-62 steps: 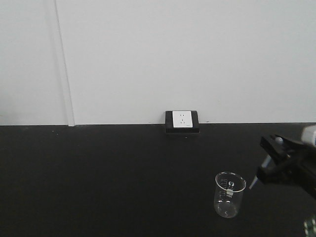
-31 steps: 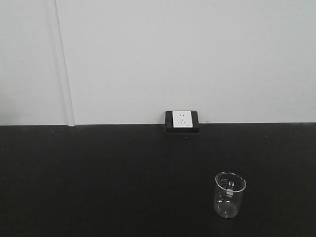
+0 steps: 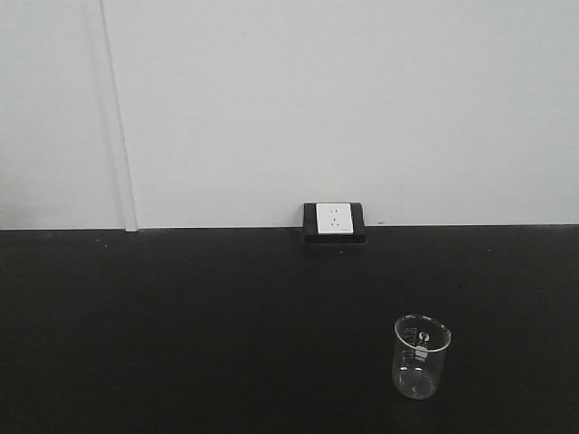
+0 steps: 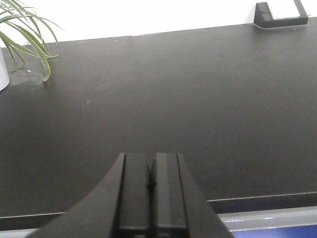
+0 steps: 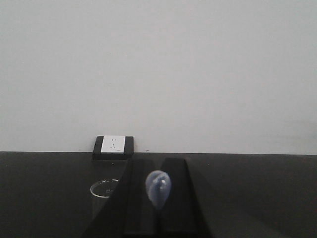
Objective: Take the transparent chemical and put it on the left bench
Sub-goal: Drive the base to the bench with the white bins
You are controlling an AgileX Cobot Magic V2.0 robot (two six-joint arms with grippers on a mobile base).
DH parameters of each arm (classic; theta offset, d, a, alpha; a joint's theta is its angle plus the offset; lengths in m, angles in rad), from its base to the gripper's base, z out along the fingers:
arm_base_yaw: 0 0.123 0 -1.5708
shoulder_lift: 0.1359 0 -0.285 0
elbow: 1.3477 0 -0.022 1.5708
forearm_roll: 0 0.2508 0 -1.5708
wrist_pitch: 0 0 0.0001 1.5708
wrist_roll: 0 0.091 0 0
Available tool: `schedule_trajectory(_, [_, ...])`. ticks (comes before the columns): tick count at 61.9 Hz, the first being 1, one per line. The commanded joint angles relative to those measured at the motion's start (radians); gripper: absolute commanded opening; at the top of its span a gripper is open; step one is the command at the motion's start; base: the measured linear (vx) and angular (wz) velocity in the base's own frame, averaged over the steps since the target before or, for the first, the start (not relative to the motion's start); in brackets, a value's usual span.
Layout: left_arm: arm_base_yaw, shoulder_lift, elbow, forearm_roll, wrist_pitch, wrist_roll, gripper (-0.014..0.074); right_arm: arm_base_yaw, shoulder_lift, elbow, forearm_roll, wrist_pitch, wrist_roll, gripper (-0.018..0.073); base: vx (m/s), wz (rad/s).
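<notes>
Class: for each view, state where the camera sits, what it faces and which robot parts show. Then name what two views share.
Front view: off the arms, facing the white wall across the black benchtop; no robot part shows.
Left wrist: behind the shut, empty left gripper, looking over the benchtop toward a plant.
Right wrist: behind the right gripper, shut on the clear dropper, facing the wall.
Shared: front and right wrist both show the glass beaker and wall socket.

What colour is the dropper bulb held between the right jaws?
Clear, faintly bluish dropper bulb; right wrist view shows it best.
</notes>
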Motion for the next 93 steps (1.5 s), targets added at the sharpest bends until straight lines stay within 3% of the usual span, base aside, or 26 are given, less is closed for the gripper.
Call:
schedule_trajectory(1, [-0.002, -0.019, 0.016, -0.001, -0.078, -0.008, -0.0003, -0.006, 0.012, -0.027, -0.003, -0.061, 0.000, 0.0000, 0.00, 0.00])
schedule_trajectory(42, [-0.002, -0.019, 0.016, -0.001, -0.078, -0.008, -0.0003, -0.006, 0.012, -0.027, -0.003, -0.061, 0.000, 0.0000, -0.06, 0.00])
schedule_trajectory(93, [-0.002, -0.019, 0.016, -0.001, -0.078, -0.008, -0.0003, -0.006, 0.012, -0.027, -0.003, -0.061, 0.000, 0.0000, -0.34, 0.02])
